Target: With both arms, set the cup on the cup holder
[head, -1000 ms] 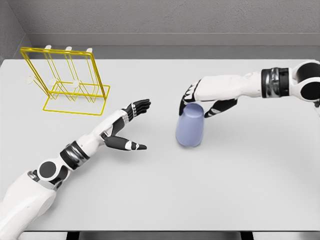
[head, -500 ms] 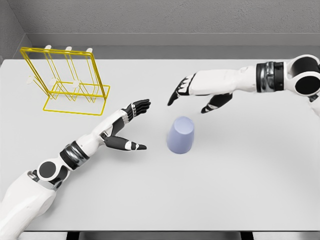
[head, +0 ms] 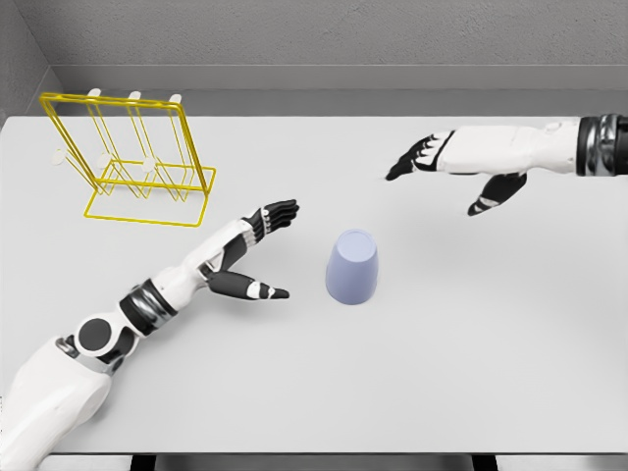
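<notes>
The cup (head: 352, 267) stands upside down on the surface (head: 442, 373) near the middle, held by neither hand and well apart from the yellow cup holder (head: 130, 157) at the far left. The left hand (head: 253, 257) waits just left of it with fingers apart, empty; the right hand (head: 461, 169) hangs far right, fingers spread. Judging by this, the grasp, carry and placing all remain

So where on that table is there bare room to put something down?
Plenty. The near half of the table, in front of the cup and to the right, is bare, as is the strip right of the cup below the right hand. It is tighter between the left hand and the cup, and at the far left corner, where the yellow rack stands.
</notes>
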Robot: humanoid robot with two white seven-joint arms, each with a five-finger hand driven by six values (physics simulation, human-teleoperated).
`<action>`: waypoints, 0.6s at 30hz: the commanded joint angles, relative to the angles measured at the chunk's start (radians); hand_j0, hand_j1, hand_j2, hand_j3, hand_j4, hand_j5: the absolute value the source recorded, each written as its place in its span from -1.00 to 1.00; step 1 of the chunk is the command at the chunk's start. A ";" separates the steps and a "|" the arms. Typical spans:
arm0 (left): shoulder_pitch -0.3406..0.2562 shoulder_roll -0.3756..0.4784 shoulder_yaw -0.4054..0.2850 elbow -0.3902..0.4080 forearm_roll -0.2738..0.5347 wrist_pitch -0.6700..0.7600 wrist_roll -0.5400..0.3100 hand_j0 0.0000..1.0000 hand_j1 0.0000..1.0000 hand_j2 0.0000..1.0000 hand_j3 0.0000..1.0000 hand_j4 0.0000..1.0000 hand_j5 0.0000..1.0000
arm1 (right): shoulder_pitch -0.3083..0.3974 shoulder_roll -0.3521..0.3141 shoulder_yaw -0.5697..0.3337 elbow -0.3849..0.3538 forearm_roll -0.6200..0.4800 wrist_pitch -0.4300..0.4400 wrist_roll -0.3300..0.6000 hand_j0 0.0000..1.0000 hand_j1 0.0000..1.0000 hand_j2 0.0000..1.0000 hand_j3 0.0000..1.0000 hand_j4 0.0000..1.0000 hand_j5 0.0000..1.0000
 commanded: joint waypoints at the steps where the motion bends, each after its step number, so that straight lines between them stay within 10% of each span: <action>1: 0.000 -0.026 0.000 0.011 -0.006 0.000 0.001 1.00 1.00 1.00 1.00 1.00 1.00 | 0.000 -0.008 -0.008 0.043 -0.006 0.001 0.000 1.00 1.00 1.00 1.00 1.00 1.00; 10: -0.008 -0.127 0.003 0.109 -0.063 0.000 0.001 1.00 1.00 1.00 1.00 1.00 1.00 | 0.048 0.070 -0.083 0.225 -0.006 0.001 0.000 1.00 1.00 1.00 1.00 1.00 1.00; 18: -0.006 -0.150 -0.011 0.114 -0.068 0.000 -0.002 1.00 1.00 1.00 1.00 1.00 1.00 | 0.126 0.093 -0.189 0.230 -0.006 0.001 0.000 1.00 1.00 1.00 1.00 1.00 1.00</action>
